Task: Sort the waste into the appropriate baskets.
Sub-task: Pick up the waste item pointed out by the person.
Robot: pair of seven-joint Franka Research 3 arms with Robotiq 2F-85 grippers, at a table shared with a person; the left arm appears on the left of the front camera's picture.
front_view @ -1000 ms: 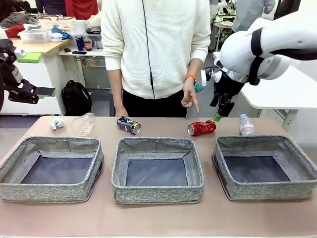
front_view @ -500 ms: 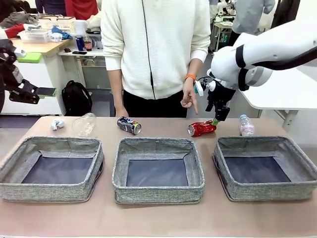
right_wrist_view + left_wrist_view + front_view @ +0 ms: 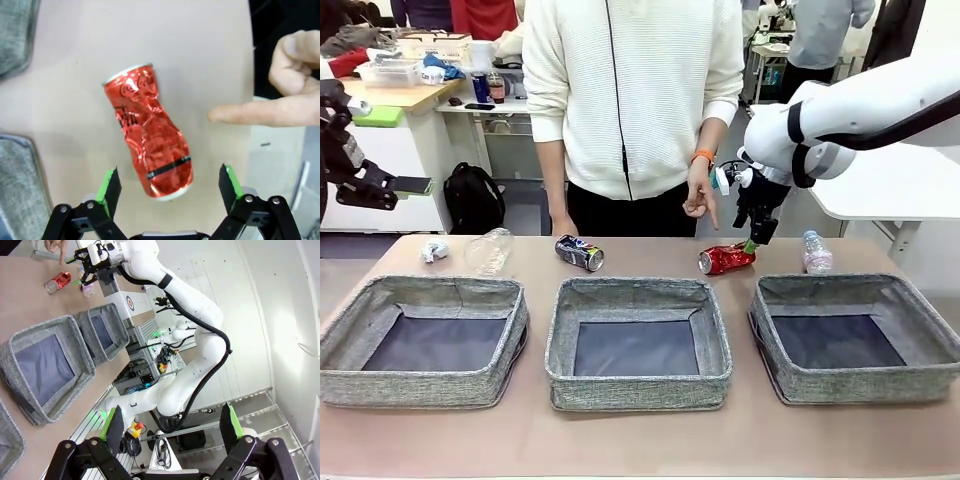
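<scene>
Brown and plain, the table (image 3: 640, 440) spans the front view, with a person (image 3: 635, 90) standing at its far edge. Three grey baskets sit in a row toward the near side: the left basket (image 3: 420, 388), the middle basket (image 3: 638, 392) and the right basket (image 3: 860, 388), each showing its dark flat bottom. All the waste lies on the far strip behind them: a paper wad (image 3: 435, 250), a clear bottle (image 3: 490, 251) on its side, a blue can (image 3: 580, 252), a dented red can (image 3: 727, 259) on its side, and a pink-labelled bottle (image 3: 816, 252) on its side at the right end. The right gripper (image 3: 752, 240) hangs just above the red can's right end, and the person's hand (image 3: 701, 200) points a finger down close by.

From the right wrist, more shows than from the front: the jaws stand wide apart on either side of the can's nearer end, gripping nothing, and the fingertip stops just short of the can with bare table between. From the left wrist, the left gripper (image 3: 171, 415) is spread wide on open air, off to the table's side, with the right arm (image 3: 170, 290) far off over the can.

Narrow gaps of table separate the baskets, and a bare band runs along the near edge.
</scene>
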